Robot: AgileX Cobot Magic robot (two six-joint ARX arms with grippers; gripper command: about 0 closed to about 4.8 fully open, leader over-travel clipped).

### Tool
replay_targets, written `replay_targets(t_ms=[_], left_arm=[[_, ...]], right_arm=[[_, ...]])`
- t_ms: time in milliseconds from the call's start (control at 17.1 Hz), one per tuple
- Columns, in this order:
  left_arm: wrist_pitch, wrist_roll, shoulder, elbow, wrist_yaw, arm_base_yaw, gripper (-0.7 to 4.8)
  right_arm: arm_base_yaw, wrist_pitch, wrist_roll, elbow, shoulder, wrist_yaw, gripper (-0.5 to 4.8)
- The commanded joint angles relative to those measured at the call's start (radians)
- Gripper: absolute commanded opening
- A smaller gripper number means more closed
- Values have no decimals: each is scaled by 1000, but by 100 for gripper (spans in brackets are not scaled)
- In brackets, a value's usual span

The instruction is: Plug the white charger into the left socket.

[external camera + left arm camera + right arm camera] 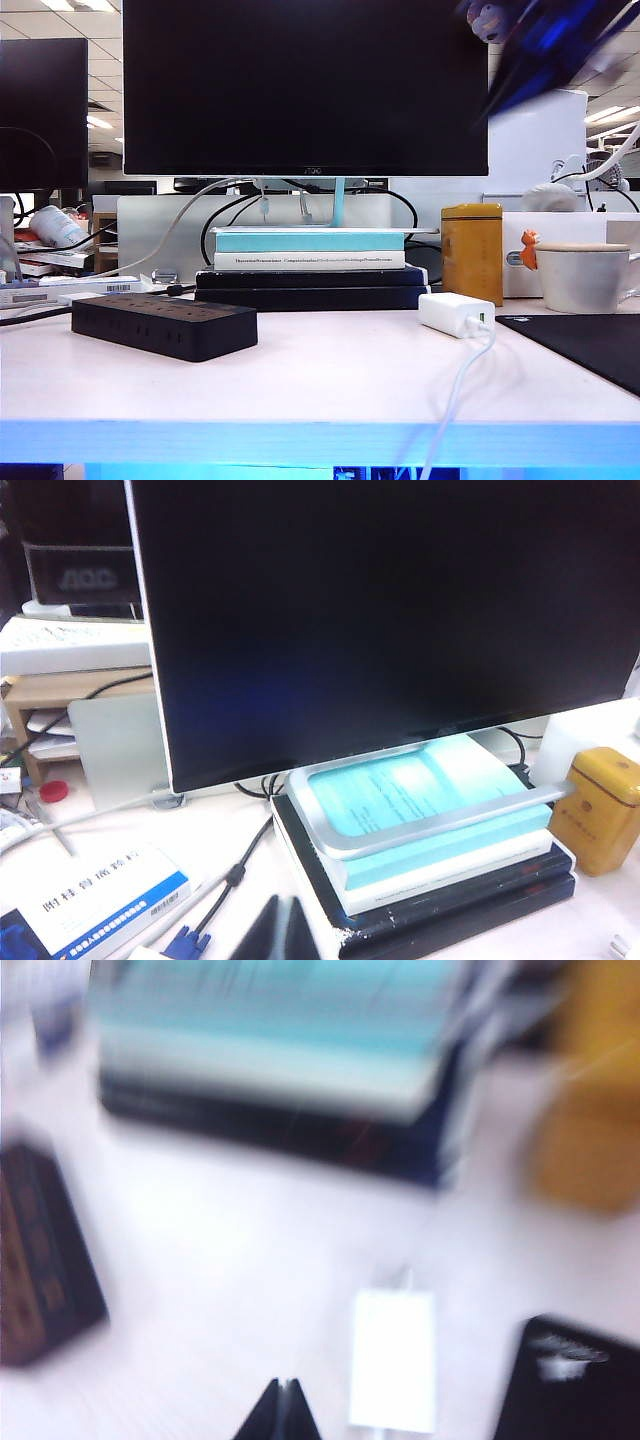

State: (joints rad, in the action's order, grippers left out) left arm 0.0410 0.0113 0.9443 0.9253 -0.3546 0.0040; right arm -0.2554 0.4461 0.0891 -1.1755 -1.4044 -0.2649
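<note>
The white charger (456, 313) lies flat on the table (330, 380), well right of the black power strip (164, 326) and apart from it, prob. so each arm gets its own item. Its long axis runs roughly left-right in the exterior view, cable (452, 400) leaving the right end and trailing off the front edge; prongs can't be made out. The left socket (118, 309) faces up at the strip's left end. The right gripper (283, 1412) is pinched together, empty, above the table just beside the charger (view very blurred). The left gripper (275, 930) is likewise clenched on nothing, up near the monitor (390, 620) and book stack (430, 850).
</note>
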Motion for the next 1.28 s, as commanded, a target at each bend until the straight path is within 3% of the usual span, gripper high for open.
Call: replay_targets(t_ms=[58, 117, 175, 467, 876, 934, 1051, 1109, 1285], left_arm=[[-13, 8, -1, 5, 2, -1, -4], [-13, 8, -1, 5, 2, -1, -4], [-13, 8, -1, 5, 2, -1, -4], [-14, 8, -1, 5, 2, -1, -4], [-13, 8, -1, 5, 1, -1, -4], [-13, 8, -1, 5, 0, -1, -4], [-13, 8, -1, 5, 0, -1, -4], [-13, 9, -1, 5, -3, -1, -4], [-13, 90, -1, 5, -54, -3, -4]], right_arm=[[-56, -10, -45, -3, -136, 32, 145], [-58, -9, -45, -3, -180, 46, 377], [-68, -10, -46, -3, -220, 75, 441], [-69, -37, -95, -3, -309, 158, 441], [-69, -61, -101, -3, -392, 157, 440], [-69, -62, -101, -3, -414, 156, 390], [-69, -61, -101, -3, -423, 155, 228], [-69, -64, -101, -3, -423, 155, 182], [-69, -51, -88, -59, -419, 94, 170]])
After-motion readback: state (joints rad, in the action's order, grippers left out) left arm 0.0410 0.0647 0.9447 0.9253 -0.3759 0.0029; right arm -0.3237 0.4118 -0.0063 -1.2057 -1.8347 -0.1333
